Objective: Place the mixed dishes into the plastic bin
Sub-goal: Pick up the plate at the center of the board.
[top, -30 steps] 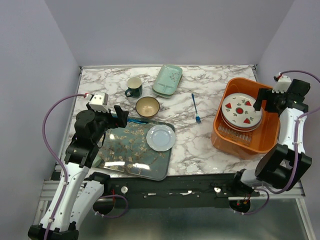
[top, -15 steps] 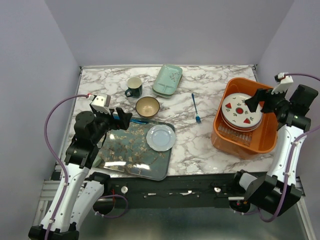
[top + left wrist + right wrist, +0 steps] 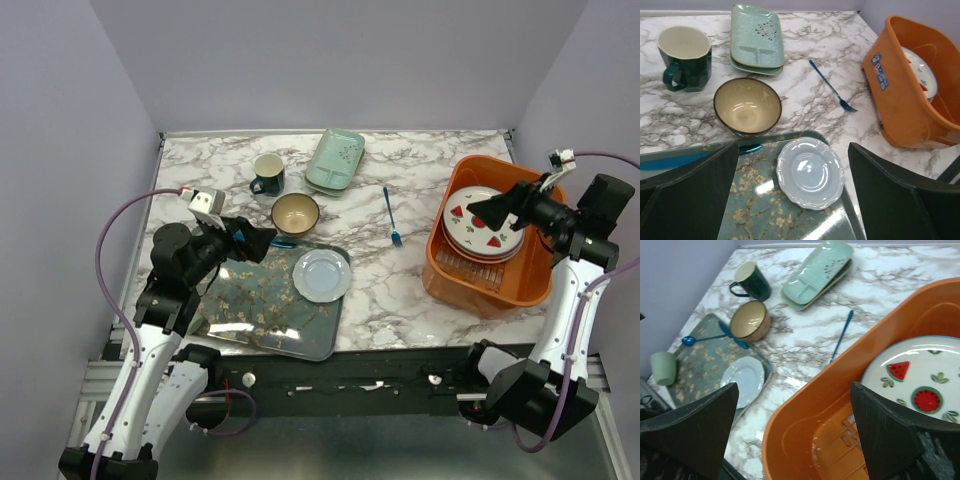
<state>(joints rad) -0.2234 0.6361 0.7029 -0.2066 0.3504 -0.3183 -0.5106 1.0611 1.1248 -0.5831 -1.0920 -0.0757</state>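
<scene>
The plastic bin (image 3: 470, 285) sits under the right fingers (image 3: 685, 440), which hang spread wide and empty over its rim. Just ahead of their tips, the watermelon plate (image 3: 920, 375) tops a short stack leaning inside the tub. The rest of the dishes are out on the table (image 3: 400, 290), well apart from those fingers and nearer the left fingers (image 3: 690, 200), which are also fully released with nothing between them. Straight ahead of the left fingers and framed by them, a pale blue plate (image 3: 810, 172) lies flat on the floral tray (image 3: 755, 210). The brown bowl (image 3: 747, 105) stands just beyond the plate, off the tray. Farther out are the dark green mug (image 3: 685, 57) and the mint rectangular dish (image 3: 756, 37), with a blue fork (image 3: 832, 92) off to the side. A pale green cup (image 3: 662, 367) stands at the tray's near corner. The step looks like a reach for the next dish, probably one of those beyond the tray.
</scene>
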